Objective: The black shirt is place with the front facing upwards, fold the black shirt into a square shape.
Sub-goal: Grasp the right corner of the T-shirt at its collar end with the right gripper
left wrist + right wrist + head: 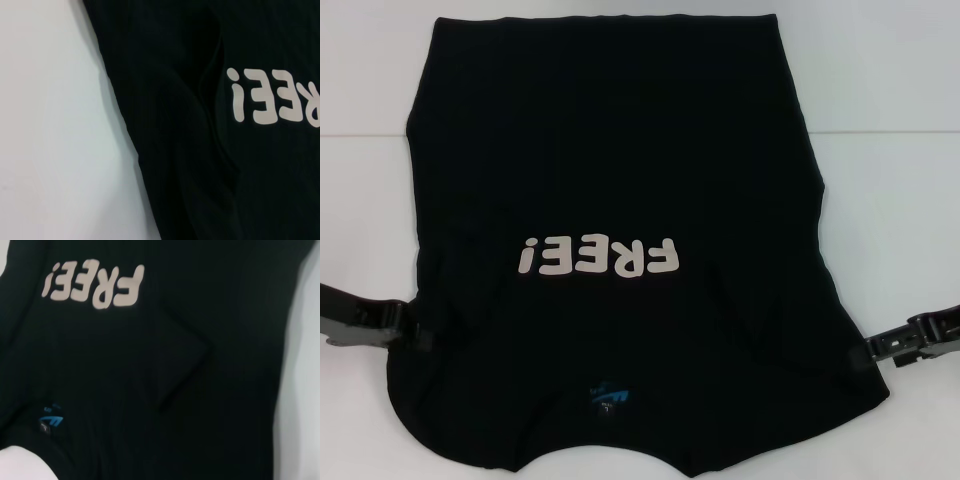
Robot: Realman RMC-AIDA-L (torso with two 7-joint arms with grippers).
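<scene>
Black cloth is filling most of the head view: the shirt (620, 200) is lying front up on the white surface (890, 200), its neck end toward the robot and its hem at the far edge. Both sleeves are lying folded in over the body, leaving soft ridges beside the lettering, and the near corners are spreading out wider than the rest. White letters (598, 258) reading "FREE!" are showing upside down from the robot's side, and a small blue label (609, 399) is sitting inside the neck, its print too small to read. The left pincer (418, 337) is reaching in low at the shirt's left edge near the shoulder, and the right pincer (870, 350) is doing the same at the right edge; the tips of both are meeting the dark cloth, so whether their fingers are apart or together cannot be told. Nothing else is lying on the surface around the shirt. Both wrist views are looking down on the lettering and the folded-in cloth, with bare white surface beside it.
</scene>
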